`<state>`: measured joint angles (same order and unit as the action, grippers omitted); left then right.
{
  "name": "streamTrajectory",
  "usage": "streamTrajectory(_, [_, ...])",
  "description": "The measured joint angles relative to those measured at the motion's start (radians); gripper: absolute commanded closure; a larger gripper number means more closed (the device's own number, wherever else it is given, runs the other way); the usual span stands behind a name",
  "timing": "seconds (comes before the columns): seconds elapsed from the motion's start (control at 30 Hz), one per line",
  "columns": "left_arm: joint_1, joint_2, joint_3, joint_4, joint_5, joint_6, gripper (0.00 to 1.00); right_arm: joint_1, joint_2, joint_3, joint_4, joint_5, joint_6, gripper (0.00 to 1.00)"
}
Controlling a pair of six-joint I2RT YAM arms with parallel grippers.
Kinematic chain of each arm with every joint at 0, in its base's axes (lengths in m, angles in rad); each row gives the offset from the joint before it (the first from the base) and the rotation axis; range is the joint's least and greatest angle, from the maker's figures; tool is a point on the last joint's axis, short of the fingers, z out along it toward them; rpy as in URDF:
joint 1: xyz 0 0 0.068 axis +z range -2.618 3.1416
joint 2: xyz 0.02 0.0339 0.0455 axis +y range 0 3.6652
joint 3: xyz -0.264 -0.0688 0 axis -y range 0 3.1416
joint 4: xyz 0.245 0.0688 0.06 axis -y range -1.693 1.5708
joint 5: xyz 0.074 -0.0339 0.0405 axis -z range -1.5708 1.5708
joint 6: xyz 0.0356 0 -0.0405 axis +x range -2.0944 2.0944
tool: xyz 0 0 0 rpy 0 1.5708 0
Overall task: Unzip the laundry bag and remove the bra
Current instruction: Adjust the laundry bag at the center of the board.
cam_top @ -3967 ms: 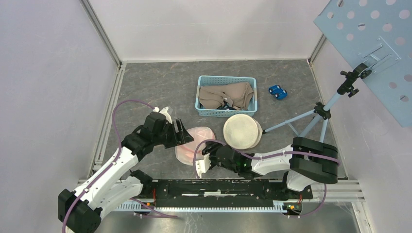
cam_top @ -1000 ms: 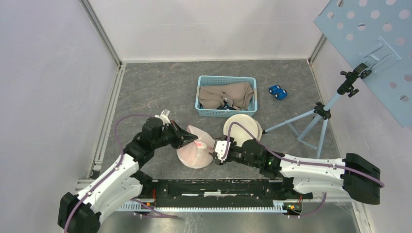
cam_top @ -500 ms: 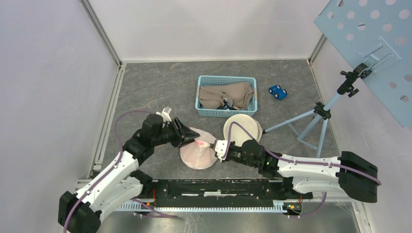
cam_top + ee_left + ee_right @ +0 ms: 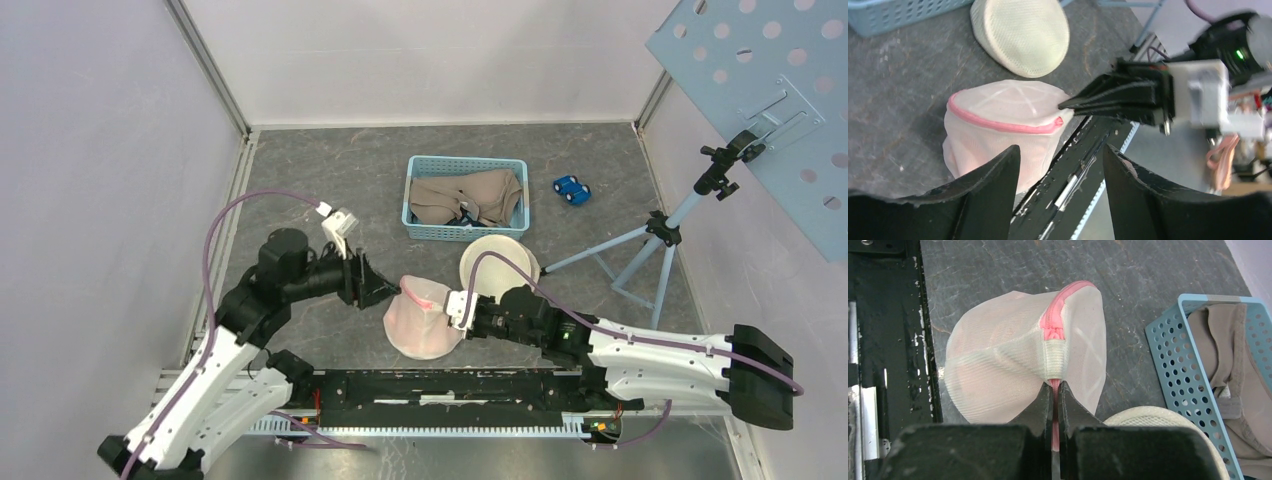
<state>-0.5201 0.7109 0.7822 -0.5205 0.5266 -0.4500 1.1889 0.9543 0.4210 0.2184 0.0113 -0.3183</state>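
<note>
- The unzipping step is in hand: the pink mesh laundry bag [image 4: 425,320] hangs from the right gripper over the table's near edge, by the black rail [image 4: 440,385], between the 2 arms.
- The right gripper [image 4: 1053,390] is pressed together on the pink zipper [image 4: 1054,330] at the bag's rim, next to a white fabric tab. Whether it has the pull itself, I cannot tell.
- The left gripper [image 4: 1060,150] is spread wide, near the bag's far side but apart from it, holding nothing.
- The zipper looks closed along its visible run. The bra cannot be made out through the mesh.
- Next, I judge, the left gripper needs to pin the fabric while the right draws the zipper along its track.
- A cream mesh pouch [image 4: 498,268] lies near.
</note>
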Motion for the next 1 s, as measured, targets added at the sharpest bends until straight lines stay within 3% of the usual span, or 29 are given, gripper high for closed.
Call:
streamTrajectory(0.2, [-0.04, -0.095, 0.003, -0.036, 0.031, 0.186, 0.43, 0.0, 0.0, 0.032, -0.072, -0.032, 0.008, 1.0])
streamTrajectory(0.53, [-0.357, 0.147, 0.035, -0.145, -0.199, 0.464, 0.5, -0.056, 0.017, 0.082, -0.126, -0.089, 0.015, 1.0])
streamTrajectory(0.67, [-0.363, 0.106, 0.027, -0.093, -0.233, 0.557, 0.54, -0.09, 0.019, 0.086, -0.132, -0.128, 0.005, 1.0])
streamTrajectory(0.8, [-0.363, 0.048, -0.023, 0.014, -0.237, 0.627, 0.52, -0.114, 0.033, 0.092, -0.143, -0.174, -0.018, 1.0])
streamTrajectory(1.0, [-0.364, 0.099, -0.056, 0.109, -0.22, 0.678, 0.56, -0.124, 0.038, 0.1, -0.154, -0.233, -0.042, 1.0])
